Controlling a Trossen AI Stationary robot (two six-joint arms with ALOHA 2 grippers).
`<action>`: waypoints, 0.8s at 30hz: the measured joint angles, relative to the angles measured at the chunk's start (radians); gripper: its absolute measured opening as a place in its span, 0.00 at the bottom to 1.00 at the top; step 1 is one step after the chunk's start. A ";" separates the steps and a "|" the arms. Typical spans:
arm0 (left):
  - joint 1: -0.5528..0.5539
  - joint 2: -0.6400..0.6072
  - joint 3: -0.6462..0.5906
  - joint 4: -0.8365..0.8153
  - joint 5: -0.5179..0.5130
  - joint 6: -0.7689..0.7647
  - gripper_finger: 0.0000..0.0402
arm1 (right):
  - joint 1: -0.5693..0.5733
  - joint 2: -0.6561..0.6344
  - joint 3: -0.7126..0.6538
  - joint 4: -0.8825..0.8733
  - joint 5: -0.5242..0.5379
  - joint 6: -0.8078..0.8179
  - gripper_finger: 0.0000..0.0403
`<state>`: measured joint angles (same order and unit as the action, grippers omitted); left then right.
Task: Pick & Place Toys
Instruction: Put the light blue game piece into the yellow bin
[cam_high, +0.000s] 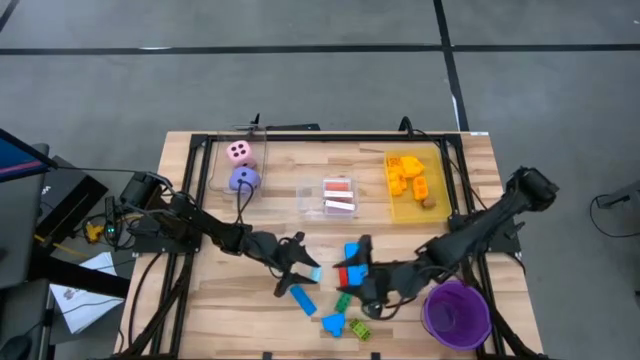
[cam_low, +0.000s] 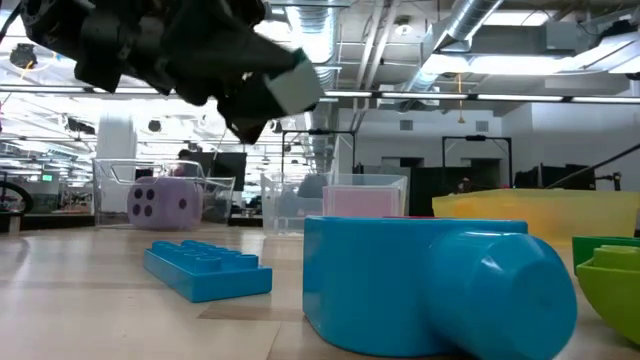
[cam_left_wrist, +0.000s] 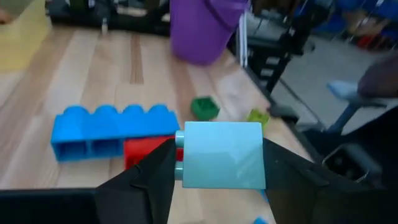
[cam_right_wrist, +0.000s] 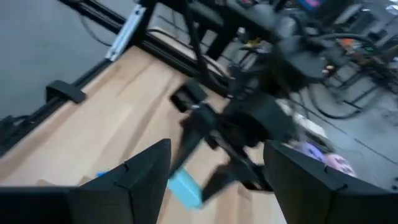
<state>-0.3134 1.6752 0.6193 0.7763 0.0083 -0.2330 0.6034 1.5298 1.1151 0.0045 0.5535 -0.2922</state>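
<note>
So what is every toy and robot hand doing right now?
left gripper: shut on the light blue brick, lifted off the table
right gripper: fingers apart, nothing between them, high above the red brick
long blue brick: lying flat on the table
purple cup: upright, opening up
purple die: in its clear bin
pink die: same bin
yellow and orange bricks: in the yellow bin

Pale blue brick (cam_left_wrist: 221, 154), red brick (cam_left_wrist: 146, 151), purple cup (cam_high: 456, 312), pink dotted die (cam_high: 239, 152), yellow bin (cam_high: 415, 184)
</note>
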 joint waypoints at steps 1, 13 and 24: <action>0.000 0.000 0.000 0.018 0.000 -0.010 0.48 | -0.004 0.024 0.026 -0.010 -0.024 -0.003 0.62; -0.002 0.000 0.000 0.184 0.091 -0.065 0.50 | -0.018 0.278 0.287 -0.205 -0.115 -0.033 0.62; -0.026 -0.001 0.003 0.221 0.113 -0.069 0.54 | -0.085 0.325 0.306 -0.226 -0.112 -0.021 0.62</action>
<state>-0.3395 1.6746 0.6228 0.9975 0.1217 -0.3019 0.5188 1.8546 1.4208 -0.2217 0.4416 -0.3130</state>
